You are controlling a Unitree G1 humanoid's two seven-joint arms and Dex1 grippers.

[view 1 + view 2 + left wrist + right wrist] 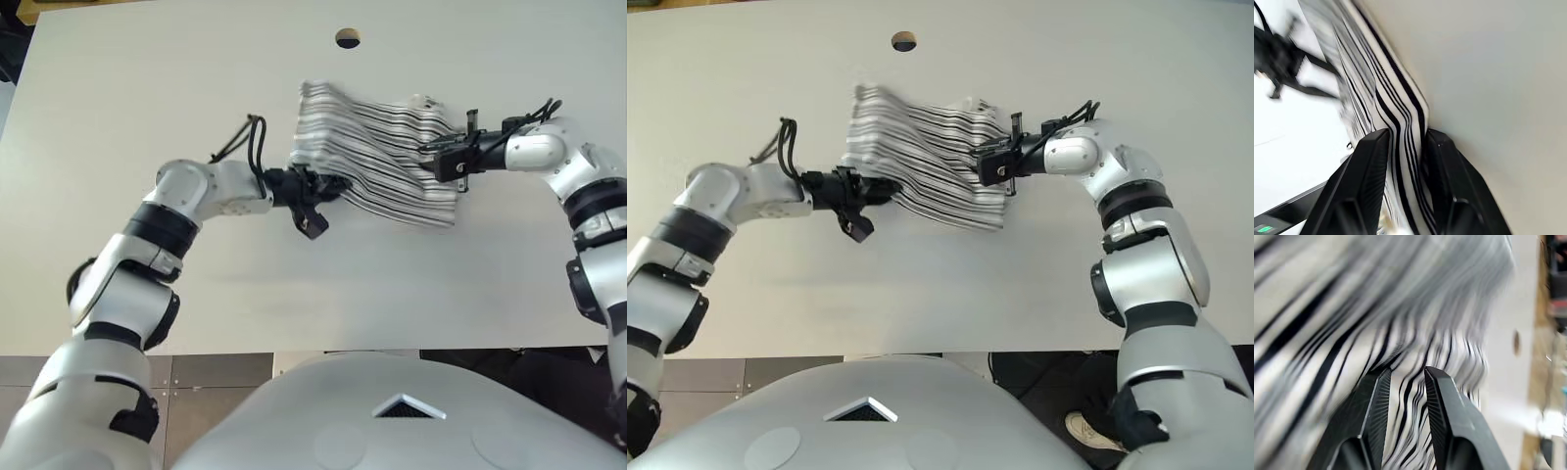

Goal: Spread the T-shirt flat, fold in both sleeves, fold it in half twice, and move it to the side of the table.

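The striped T-shirt (377, 157) is held bunched between the left claw (331, 185) and the right claw (438, 154), each clamped on an edge, so an arm blocks either side of the T-shirt. Nearer than the T-shirt, open tabletop (323, 294) stretches wide. Beyond the T-shirt lies more open surface, with a small round hole (347, 38).

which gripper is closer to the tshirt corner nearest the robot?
Right. The right gripper grips the T-shirt just beyond that corner, farther from the robot. The left gripper holds the opposite edge, across the shirt to the left.
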